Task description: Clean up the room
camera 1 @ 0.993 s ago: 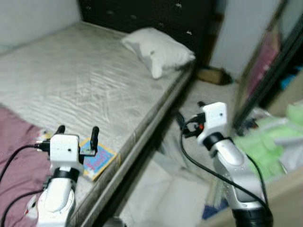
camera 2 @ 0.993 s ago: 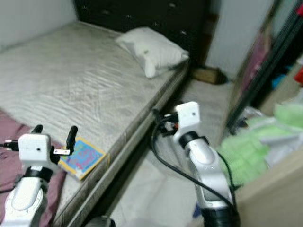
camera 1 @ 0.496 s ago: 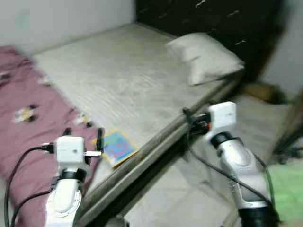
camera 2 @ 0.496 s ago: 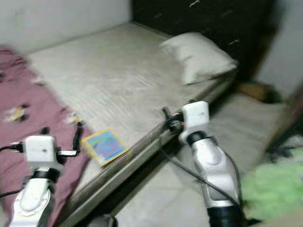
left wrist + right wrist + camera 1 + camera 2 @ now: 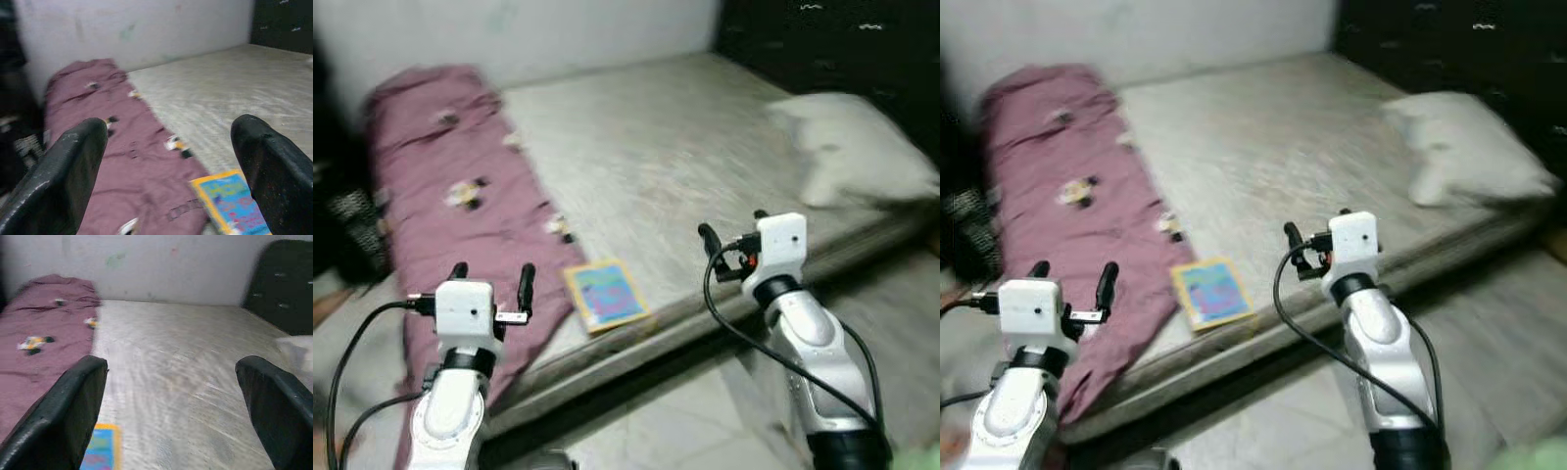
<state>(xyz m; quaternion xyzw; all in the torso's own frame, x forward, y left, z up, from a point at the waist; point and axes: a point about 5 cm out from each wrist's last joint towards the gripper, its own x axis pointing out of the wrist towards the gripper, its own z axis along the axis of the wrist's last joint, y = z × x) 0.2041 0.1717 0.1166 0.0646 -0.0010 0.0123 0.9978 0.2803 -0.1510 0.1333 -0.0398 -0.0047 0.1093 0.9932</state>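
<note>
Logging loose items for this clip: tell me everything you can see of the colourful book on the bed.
The book is thin and roughly square, with a yellow border around a bright blue cover bearing blurred pink markings; its print cannot be read. It lies flat and closed on the pale grey mattress near the front edge, turned slightly askew. Its left side sits beside the maroon blanket; whether they touch is unclear. Both grippers are open and apart from it: the left gripper hangs to its left, the right gripper to its right.
</note>
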